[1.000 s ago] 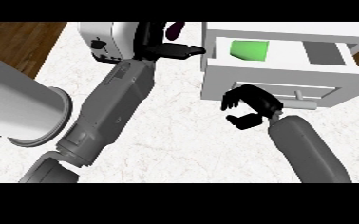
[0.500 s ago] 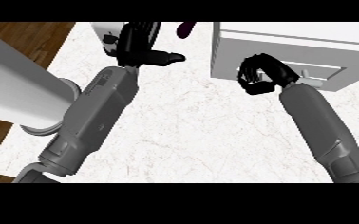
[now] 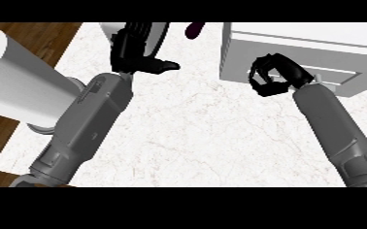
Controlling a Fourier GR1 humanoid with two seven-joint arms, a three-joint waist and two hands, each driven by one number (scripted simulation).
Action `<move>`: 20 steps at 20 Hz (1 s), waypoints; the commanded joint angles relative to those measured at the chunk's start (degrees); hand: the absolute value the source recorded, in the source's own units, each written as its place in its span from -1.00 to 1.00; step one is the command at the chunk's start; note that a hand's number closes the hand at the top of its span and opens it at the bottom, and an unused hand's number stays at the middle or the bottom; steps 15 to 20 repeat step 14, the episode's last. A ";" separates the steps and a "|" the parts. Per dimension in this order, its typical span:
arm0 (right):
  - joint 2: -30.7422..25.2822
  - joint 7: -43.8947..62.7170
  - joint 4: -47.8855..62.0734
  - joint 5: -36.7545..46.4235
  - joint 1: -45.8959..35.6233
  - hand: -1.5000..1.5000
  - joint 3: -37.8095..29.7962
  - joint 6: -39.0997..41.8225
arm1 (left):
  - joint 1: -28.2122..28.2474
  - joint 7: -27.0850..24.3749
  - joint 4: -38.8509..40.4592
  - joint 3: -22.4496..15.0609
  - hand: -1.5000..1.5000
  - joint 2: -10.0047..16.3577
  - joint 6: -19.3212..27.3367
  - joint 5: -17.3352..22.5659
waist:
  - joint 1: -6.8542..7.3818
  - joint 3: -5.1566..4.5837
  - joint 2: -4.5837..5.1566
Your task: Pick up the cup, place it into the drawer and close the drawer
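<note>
The left forearm [image 3: 82, 126] entered from the lower left edge and ran diagonally up and to the right. The left hand [image 3: 136, 48] sat near the upper edge, its fingers straight and pointing away from the body, and its thumb [image 3: 161, 66] extended sideways to the right. The right forearm [image 3: 333, 126] entered from the lower right edge and ran up and to the left. The right hand [image 3: 276, 75] had its fingers curled toward the palm, with nothing visible inside them. The two hands were well apart.
</note>
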 commanded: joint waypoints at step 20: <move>-10.00 4.41 -1.04 -4.64 -7.85 1.00 -7.01 2.47 | 2.86 1.16 -3.28 -0.38 -1.00 1.84 -4.00 0.81 | 3.76 -0.34 1.35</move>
